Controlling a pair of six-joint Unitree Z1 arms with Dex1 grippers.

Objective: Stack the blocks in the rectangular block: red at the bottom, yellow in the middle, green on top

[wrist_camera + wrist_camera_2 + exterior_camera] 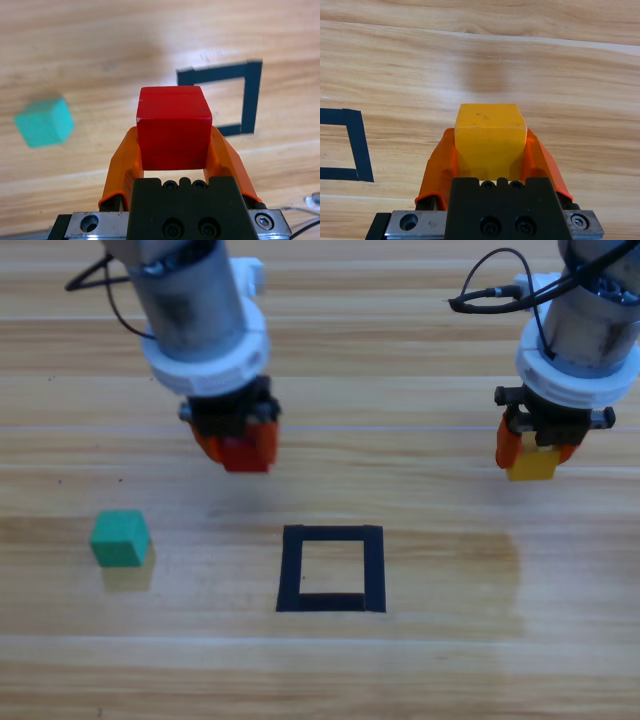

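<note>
- Left tool (236,445) pinches red cube (173,126), faces square to jaws; tape rectangle (250,95) ahead-right, green cube (44,121) ahead-left.
- Right tool (537,452) pinches yellow cube (490,140) squarely, above the table (450,660).

green cube (44,122): blurred | tape outline (347,145): cut by left edge, right wrist view
</note>
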